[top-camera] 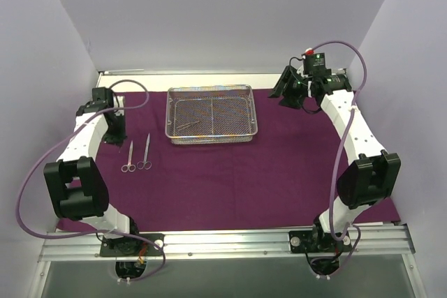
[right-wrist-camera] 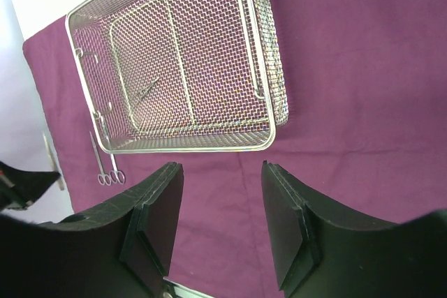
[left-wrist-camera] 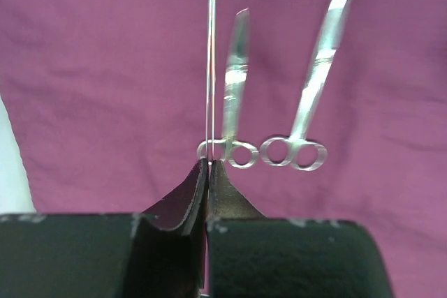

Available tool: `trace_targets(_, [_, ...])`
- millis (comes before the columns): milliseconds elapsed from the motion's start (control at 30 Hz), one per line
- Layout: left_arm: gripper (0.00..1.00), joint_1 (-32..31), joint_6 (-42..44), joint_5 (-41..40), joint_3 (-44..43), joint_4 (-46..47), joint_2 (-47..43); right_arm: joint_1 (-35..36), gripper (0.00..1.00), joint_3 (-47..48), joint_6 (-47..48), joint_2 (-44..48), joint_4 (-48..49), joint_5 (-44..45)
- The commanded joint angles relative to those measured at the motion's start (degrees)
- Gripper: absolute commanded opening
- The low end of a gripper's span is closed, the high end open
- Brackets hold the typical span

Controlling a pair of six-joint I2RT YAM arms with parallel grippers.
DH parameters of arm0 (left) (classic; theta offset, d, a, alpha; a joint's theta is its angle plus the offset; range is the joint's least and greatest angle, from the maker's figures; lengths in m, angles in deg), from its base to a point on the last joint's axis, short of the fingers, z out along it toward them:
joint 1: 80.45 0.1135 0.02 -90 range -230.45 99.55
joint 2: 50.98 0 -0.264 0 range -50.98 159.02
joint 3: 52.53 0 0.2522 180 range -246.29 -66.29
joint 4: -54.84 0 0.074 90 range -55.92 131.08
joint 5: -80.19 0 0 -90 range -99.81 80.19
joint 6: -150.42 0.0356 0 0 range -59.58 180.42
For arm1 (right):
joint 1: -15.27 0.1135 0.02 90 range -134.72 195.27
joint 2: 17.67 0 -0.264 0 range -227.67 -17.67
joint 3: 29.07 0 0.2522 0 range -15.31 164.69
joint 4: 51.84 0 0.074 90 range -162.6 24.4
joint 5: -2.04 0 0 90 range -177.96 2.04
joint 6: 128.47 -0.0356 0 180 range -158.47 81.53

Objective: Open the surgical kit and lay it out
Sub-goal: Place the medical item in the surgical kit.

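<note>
The dark purple cloth wrap lies spread flat over the table. The silver wire-mesh tray stands on it at the back middle, with one slim instrument inside, also seen in the right wrist view. Two ring-handled scissor-like instruments lie side by side on the cloth left of the tray. My left gripper hovers just left of them, shut on a thin metal instrument seen edge-on. My right gripper is open and empty, above the cloth right of the tray.
White walls enclose the table on the left, back and right. A strip of bare white table shows beyond the cloth's far edge. A metal rail carrying the arm bases runs along the near edge.
</note>
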Motion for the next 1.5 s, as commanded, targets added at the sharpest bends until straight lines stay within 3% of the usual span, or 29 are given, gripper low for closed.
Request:
trace_targets(0, [0.04,3.26,0.63,-0.19,3.35,6.14,-1.00,0.98,0.49,2.62,-0.63,0.05,-0.13,-1.50])
trace_targets(233, [0.02,8.01,5.11,0.78,8.28,12.82,1.98,2.04,0.49,2.54,-1.25,-0.75,0.05,-2.55])
trace_targets(533, [0.02,8.72,6.95,2.98,13.55,18.89,3.92,2.04,0.49,2.54,-0.99,0.04,0.13,-1.85])
trace_targets(1067, [0.03,8.72,9.42,1.92,13.47,15.82,6.73,0.98,0.49,3.15,-1.07,-0.57,0.31,-1.50])
trace_targets(1200, [0.07,8.81,9.34,1.31,13.11,15.03,7.35,0.81,0.49,3.50,-1.08,-0.83,0.49,-1.41])
trace_targets(1467, [0.33,8.81,8.37,1.92,11.62,13.62,7.79,0.54,0.49,3.68,-1.07,-1.36,0.57,-1.41])
